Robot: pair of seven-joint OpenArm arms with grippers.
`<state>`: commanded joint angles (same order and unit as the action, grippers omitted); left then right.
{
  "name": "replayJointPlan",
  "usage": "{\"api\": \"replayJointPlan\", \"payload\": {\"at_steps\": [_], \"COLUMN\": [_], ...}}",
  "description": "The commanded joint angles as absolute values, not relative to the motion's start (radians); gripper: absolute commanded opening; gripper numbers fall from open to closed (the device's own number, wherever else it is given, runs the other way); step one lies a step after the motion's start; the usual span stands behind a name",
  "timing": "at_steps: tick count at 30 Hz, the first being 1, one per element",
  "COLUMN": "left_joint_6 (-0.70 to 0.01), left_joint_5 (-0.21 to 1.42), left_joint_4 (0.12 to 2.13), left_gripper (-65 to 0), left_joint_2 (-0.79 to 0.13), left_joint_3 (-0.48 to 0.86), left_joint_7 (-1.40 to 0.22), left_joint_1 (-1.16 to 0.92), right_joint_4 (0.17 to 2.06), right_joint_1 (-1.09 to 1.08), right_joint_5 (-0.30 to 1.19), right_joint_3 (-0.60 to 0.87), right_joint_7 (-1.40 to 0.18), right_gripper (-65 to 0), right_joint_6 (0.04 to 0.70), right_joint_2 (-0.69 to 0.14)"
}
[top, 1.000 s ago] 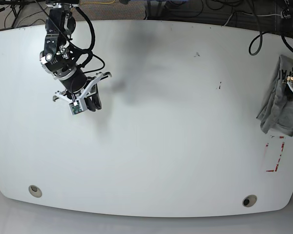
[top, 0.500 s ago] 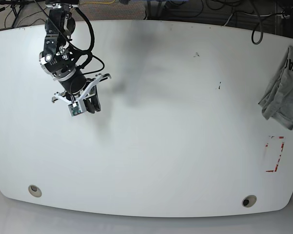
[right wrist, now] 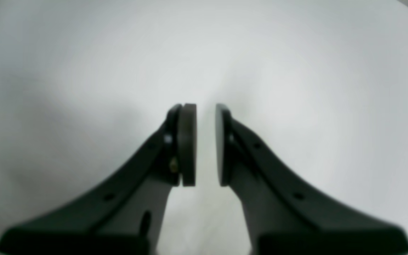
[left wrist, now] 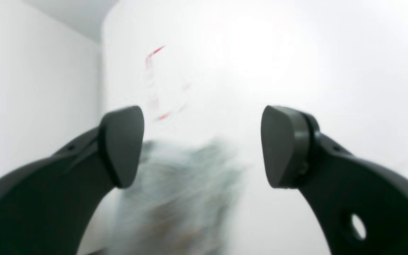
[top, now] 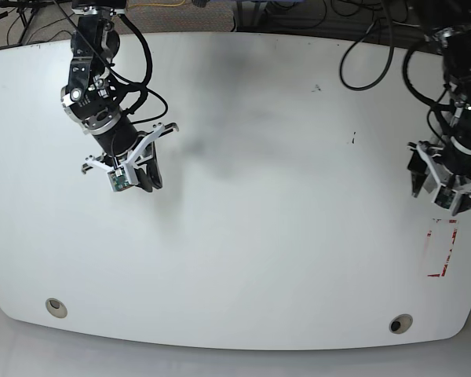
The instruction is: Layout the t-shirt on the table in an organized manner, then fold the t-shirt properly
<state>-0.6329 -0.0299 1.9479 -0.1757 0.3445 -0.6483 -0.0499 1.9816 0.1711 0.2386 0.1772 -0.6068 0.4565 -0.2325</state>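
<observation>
My left gripper is spread wide, nothing between its fingers — the grey t-shirt lies toward six o'clock in its wrist view (blurred, its long axis unclear), nearer this arm than my slightly parted right gripper.

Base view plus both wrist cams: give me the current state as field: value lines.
garment: heather-grey cotton t-shirt, folded, blurred in left wrist view
surface: smooth white tabletop
marking: red broken-line rectangle, near the table's right edge in base view
left pincer: open, above the t-shirt, nothing between fingers
right pincer: slightly open, empty, away from the t-shirt
fold: done
</observation>
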Motion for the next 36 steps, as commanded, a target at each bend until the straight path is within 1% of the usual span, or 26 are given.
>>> {"api": "replayJointPlan", "payload": {"at_steps": [2,5,6,8,9,13,15,19,24,33,36], "left_joint_6": [-0.604,-0.513,-0.469,-0.412,-0.372,-0.3,-0.294,-0.294,-0.294,-0.295,-0.295], "left_joint_5": [-0.048,-0.079,-0.084,-0.084,-0.084,-0.084,-0.084,-0.082,-0.079,-0.067,-0.013], "left_joint_4": [1.948,1.943,1.94,1.934,1.936,1.928,1.928,1.933,1.937,1.969,1.991], "left_gripper": [-17.4,-17.4,-17.4,-17.4,-17.4,-17.2,-17.2,-17.2,-16.9,-17.1,-17.2], "left_joint_2": [-0.136,-0.064,-0.031,0.007,0.03,0.042,0.042,0.042,0.041,0.041,0.041], "left_joint_3": [0.325,0.302,0.298,0.297,0.294,0.268,0.252,0.243,0.246,0.249,0.262], "left_joint_7": [-0.647,-0.599,-0.565,-0.519,-0.483,-0.375,-0.338,-0.234,-0.143,-0.13,-0.13], "left_joint_1": [-0.05,-0.05,-0.053,-0.074,-0.107,-0.182,-0.237,-0.375,-0.547,-0.858,-0.984], "right_joint_4": [1.985,1.985,1.983,1.982,1.982,1.963,1.952,1.94,1.946,2.0,2.003], "right_joint_1": [0.171,0.173,0.176,0.191,0.213,0.263,0.285,0.355,0.475,0.757,0.871], "right_joint_5": [0.239,0.228,0.205,0.157,0.113,0.024,0.015,0.025,0.087,0.119,0.12], "right_joint_3": [0.177,0.179,0.179,0.179,0.179,0.18,0.18,0.242,0.295,0.298,0.295], "right_joint_7": [-0.607,-0.59,-0.564,-0.51,-0.461,-0.329,-0.294,-0.265,-0.214,-0.133,-0.09], "right_gripper": [-56.3,-56.3,-56.3,-56.3,-56.3,-56.3,-56.3,-56.3,-56.3,-56.3,-56.3], "right_joint_6": [0.456,0.456,0.456,0.456,0.455,0.452,0.45,0.455,0.456,0.456,0.456], "right_joint_2": [-0.242,-0.255,-0.265,-0.269,-0.268,-0.263,-0.254,-0.239,-0.205,-0.199,-0.189]}}
